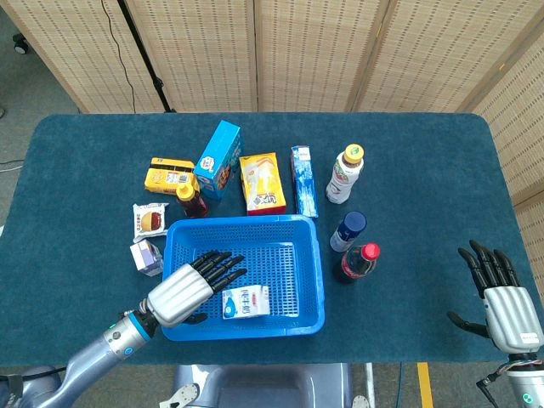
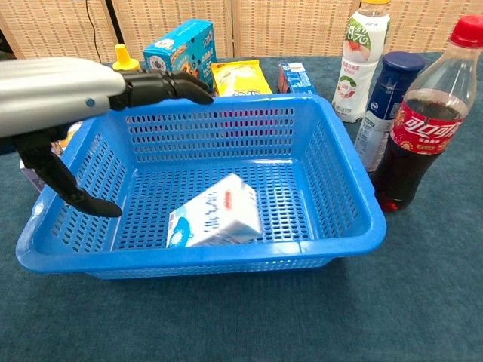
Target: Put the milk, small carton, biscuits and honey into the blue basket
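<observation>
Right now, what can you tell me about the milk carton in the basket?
The milk carton is a small white box with blue print, and looks like coated cardboard. It lies on its side on the perforated floor of the blue basket, near the front wall and a bit left of the middle. It looks closed and undented. Nothing holds it: the left hand hovers just to its left with fingers spread.

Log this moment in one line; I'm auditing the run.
left hand: open over blue basket | milk carton: lying in basket | right hand: open, idle
</observation>
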`<state>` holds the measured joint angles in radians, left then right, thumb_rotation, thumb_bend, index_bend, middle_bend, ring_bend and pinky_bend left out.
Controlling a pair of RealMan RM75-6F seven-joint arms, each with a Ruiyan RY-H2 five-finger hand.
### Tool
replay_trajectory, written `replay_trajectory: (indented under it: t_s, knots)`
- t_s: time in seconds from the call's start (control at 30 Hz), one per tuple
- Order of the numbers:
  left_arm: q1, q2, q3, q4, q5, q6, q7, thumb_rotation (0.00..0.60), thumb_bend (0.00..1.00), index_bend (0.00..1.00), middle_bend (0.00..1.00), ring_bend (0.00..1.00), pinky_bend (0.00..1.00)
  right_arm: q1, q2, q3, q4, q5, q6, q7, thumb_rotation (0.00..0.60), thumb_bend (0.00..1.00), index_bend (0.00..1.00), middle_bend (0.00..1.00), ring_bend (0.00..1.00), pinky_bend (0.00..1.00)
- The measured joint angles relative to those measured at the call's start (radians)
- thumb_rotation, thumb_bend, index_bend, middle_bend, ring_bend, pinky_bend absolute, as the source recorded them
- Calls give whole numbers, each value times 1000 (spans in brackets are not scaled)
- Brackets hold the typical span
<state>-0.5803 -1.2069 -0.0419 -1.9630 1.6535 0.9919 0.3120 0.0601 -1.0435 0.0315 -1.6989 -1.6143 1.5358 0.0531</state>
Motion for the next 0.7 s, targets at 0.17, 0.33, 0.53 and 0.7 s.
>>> replay_trajectory:
  t_s: [0.17, 0.33, 0.53, 0.7]
  knots:
    - [42, 114, 18, 19, 72, 140, -156, 600, 106, 0, 0, 0, 118, -3, 2, 2, -4, 1, 8, -2, 600, 0, 0, 0, 0, 0]
    - [96, 185, 31, 157, 99, 283, -357, 600, 106, 0, 0, 0, 118, -5, 3, 1, -7, -4, 13, -4, 600, 0, 0, 0, 0, 0]
    - [126, 160, 50, 444, 50, 289, -549, 600, 106, 0, 0, 0, 118, -4, -2, -4, -12, -12, 8, -22, 600, 0, 0, 0, 0, 0]
    - [126, 72, 69, 668, -1, 206, -674, 600, 107, 0, 0, 0, 118, -2, -6, -3, -14, -6, 2, -30, 600, 0, 0, 0, 0, 0]
